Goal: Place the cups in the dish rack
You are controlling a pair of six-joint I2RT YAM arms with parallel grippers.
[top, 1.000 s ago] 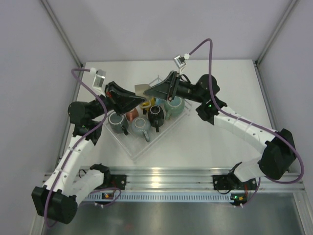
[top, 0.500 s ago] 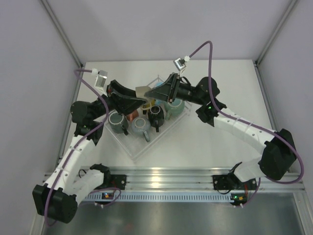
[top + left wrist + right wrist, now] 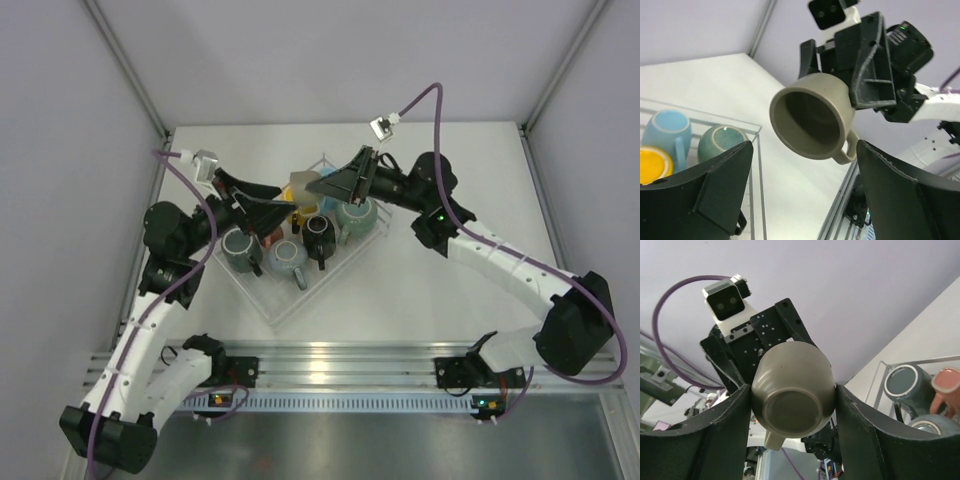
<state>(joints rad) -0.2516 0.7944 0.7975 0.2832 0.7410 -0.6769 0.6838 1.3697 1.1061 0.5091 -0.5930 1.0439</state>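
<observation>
Top external view: the right pincer (image 3: 318, 185) is closed on the olive mug (image 3: 302, 186) and holds it in the air above the far part of the dish rack (image 3: 270, 296). The left pincer (image 3: 282, 196) faces the mug from the rack's left side, and its opening cannot be read here. The dish rack stands on the bench (image 3: 450, 160). It holds the dark grey-green mug (image 3: 240, 247) at its left end, the salmon mug (image 3: 270, 234) beside that, a pale blue-grey mug (image 3: 290, 258) at its near side, the black mug (image 3: 318, 236) at its centre and the teal-green mug (image 3: 355, 214) at its right end. The yellow mug (image 3: 297, 212) is largely covered by the pincers. Left wrist view: the left pincer (image 3: 804, 145) is spread wide, with one finger at each lower corner of the view. The olive mug (image 3: 812, 122) hangs beyond the gap with its mouth toward the camera, gripped by the right pincer's fingers (image 3: 872, 70). The left fingers do not touch it. Inside the rack's far corner stand the light blue mug (image 3: 665, 132), the teal-green mug (image 3: 722, 142) and the yellow mug (image 3: 652, 165), which is cut off by the frame edge. Right wrist view: the right pincer (image 3: 792, 390) clamps the olive mug (image 3: 792, 397) between both fingers, with the mug's base toward the camera and its handle pointing down. The left arm's wrist stands directly behind it. The rack corner (image 3: 875, 380) shows the dark grey-green mug (image 3: 905, 382) and the salmon mug (image 3: 947, 385), the latter cropped.
</observation>
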